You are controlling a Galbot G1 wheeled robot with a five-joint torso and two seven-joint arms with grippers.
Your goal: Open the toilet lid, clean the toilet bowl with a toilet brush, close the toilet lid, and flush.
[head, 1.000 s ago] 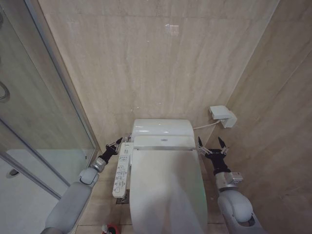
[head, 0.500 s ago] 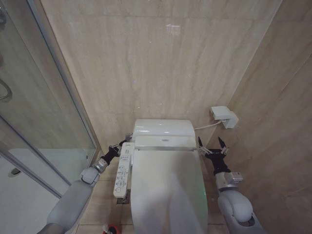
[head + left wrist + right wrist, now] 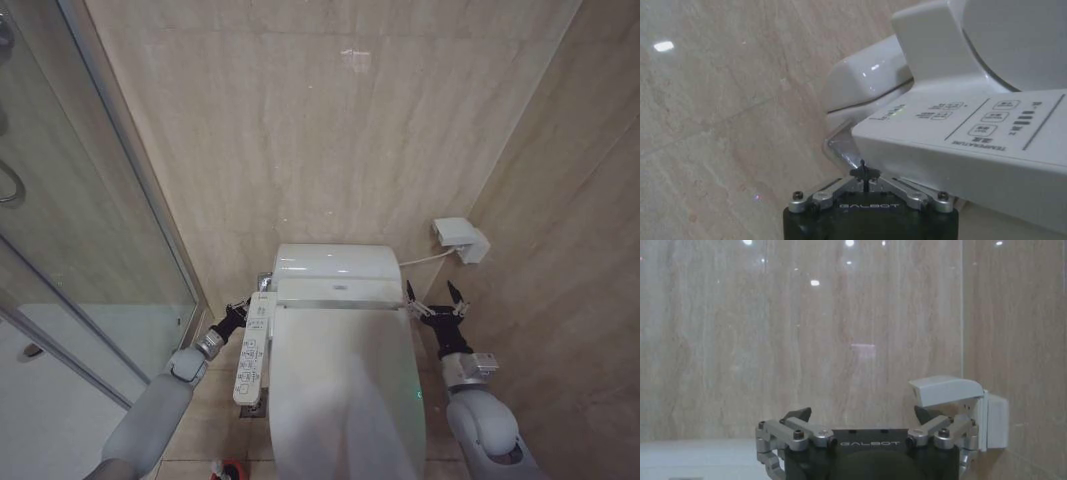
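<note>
Beside the closed toilet lid, the left tool sits clenched at the button panel; the right tool hangs released by the tank.

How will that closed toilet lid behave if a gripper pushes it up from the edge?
The toilet lid looks glossy, so fingers would probably slip on it. It seems a rigid one-piece shell, likely to swing up without flexing. It appears thin, so probably light for its size.

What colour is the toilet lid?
White and glossy. The toilet lid shows best in the head view, lying shut.
</note>
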